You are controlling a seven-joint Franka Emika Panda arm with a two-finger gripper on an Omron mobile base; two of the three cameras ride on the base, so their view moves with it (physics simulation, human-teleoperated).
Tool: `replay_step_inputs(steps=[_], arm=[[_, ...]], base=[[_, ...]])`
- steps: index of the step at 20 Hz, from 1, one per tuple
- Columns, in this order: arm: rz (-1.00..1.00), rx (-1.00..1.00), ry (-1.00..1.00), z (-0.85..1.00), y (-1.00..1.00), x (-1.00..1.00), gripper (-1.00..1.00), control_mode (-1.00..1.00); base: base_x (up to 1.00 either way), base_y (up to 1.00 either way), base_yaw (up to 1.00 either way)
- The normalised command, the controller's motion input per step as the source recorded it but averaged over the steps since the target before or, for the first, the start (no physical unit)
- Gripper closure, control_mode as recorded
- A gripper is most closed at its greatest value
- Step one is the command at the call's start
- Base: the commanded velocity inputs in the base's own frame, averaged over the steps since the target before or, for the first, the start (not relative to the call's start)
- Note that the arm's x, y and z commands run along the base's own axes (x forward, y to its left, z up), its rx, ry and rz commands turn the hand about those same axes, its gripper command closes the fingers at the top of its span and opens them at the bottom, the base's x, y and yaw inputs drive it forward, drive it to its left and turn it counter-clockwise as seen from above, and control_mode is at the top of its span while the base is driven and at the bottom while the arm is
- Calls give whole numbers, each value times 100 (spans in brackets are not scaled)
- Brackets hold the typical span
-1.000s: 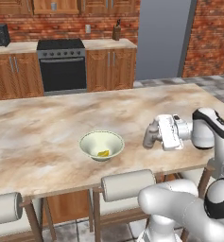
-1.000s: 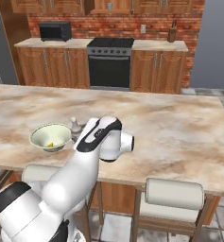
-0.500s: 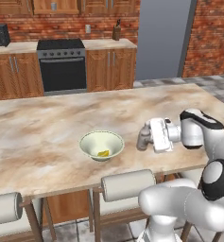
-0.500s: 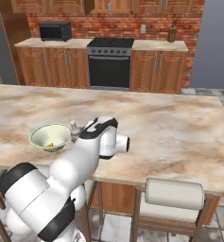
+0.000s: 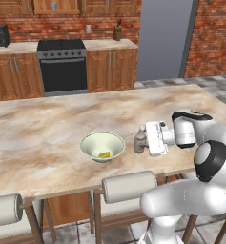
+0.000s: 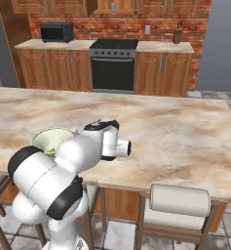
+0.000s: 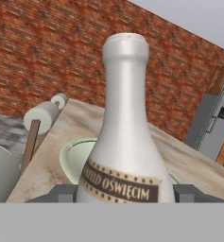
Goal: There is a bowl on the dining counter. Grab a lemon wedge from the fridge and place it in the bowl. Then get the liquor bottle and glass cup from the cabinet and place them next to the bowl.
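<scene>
My gripper (image 5: 147,141) is shut on the liquor bottle (image 5: 139,143), a pale grey bottle with a dark label, held upright just above the dining counter (image 5: 47,128). In the hand view the bottle (image 7: 125,127) stands between my two dark fingertips (image 7: 61,193). The pale green bowl (image 5: 102,144) sits on the counter a short way left of the bottle, with the yellow lemon wedge (image 5: 104,154) inside. The bowl's rim (image 7: 70,158) shows behind the bottle in the hand view, and the bowl (image 6: 49,138) peeks out from behind my arm in the right base view. The glass cup is in the cabinet above the oven.
Padded stools (image 5: 129,187) line the counter's near edge. Across the aisle stand the oven (image 5: 63,66), wooden cabinets (image 5: 110,69) and a tall grey fridge (image 5: 164,38). The counter stretches bare to the left (image 5: 28,143) and behind the bowl.
My hand has carried the bottle leftward along the counter, closer to the bowl. The bowl and the lemon wedge have stayed put.
</scene>
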Motion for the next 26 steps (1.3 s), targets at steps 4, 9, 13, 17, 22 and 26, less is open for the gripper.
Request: replay_step_inputs(steps=[4,9,13,17,22,26], arm=[[0,0,-7,-15,0,18,100,-100],[0,0,-2,-10,0,26,100,-100],[0,2,0,-2,0,27,100,-100],[0,1,2,-7,0,22,100,-100],[0,9,4,-21,0,18,100,-100],[0,10,5,-26,0,15,100,-100]], base=[[0,0,0],[0,0,0],[0,0,0],[0,0,0],[0,0,0],[0,0,0]])
